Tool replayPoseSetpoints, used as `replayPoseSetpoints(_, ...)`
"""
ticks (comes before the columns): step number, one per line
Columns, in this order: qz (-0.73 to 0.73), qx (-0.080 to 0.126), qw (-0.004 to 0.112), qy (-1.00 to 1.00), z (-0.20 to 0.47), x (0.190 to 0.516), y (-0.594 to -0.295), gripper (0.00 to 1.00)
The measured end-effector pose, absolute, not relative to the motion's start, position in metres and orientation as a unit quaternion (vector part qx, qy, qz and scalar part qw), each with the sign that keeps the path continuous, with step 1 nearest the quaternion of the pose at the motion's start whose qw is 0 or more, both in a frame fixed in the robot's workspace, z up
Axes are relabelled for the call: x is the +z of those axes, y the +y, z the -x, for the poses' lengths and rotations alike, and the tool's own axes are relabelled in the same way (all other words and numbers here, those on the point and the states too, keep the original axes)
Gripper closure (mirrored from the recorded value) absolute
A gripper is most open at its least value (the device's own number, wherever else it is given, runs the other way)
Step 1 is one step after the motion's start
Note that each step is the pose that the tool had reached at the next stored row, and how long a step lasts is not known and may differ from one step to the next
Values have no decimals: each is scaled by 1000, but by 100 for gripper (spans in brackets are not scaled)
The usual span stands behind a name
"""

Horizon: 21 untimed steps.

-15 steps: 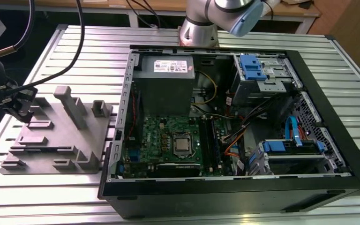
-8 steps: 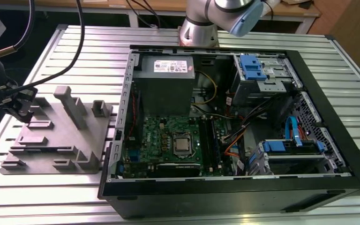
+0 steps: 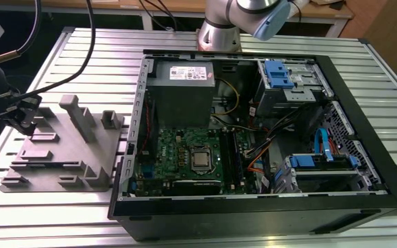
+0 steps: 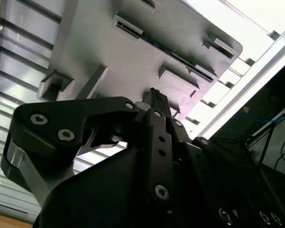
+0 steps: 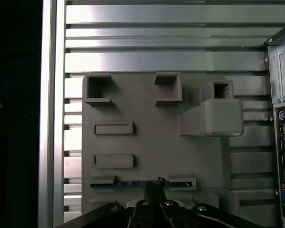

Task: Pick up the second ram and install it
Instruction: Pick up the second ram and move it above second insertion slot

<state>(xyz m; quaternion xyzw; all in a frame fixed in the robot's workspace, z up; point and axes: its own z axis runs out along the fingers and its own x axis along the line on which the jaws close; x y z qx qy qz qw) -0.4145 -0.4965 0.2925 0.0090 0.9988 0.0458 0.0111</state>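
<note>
Black and angular, the gripper (image 3: 20, 118) hangs over the edge of the grey holder (image 3: 60, 155) that lies toward the exterior view's left. In the first wrist view its tip (image 5: 156, 184), well above the holder, overlaps the middle of the second ram (image 5: 128, 183), a thin dark strip with blue showing along it. The ram lies lengthwise in the long slot nearest the gripper. The gripper is neither clamped on the ram nor touching it, though the tip reads as one dark shape against the strip. In the second wrist view the gripper (image 4: 154, 95) points down at the holder (image 4: 109, 52) from close above.

The holder (image 5: 152, 142) is a flat plastic plate with raised pockets. Beyond the ram's slot come two short rectangular pockets, then square open sockets, and a taller block stands to one side. It rests on the table (image 5: 156, 42), a surface of ribbed aluminium profiles (image 3: 81, 57).

Just beside the holder, toward the exterior view's right, the open black case (image 3: 254, 217) lies on its side on the table. A green motherboard (image 3: 178, 150) lies flat in it, with long black slots running next to the processor socket. The arm's base (image 3: 219, 31) rises behind the case.
</note>
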Motion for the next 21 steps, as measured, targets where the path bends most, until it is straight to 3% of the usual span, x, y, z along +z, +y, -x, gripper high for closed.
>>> replayPoseSetpoints(21,181,45,2,982,415,286,-497,93)
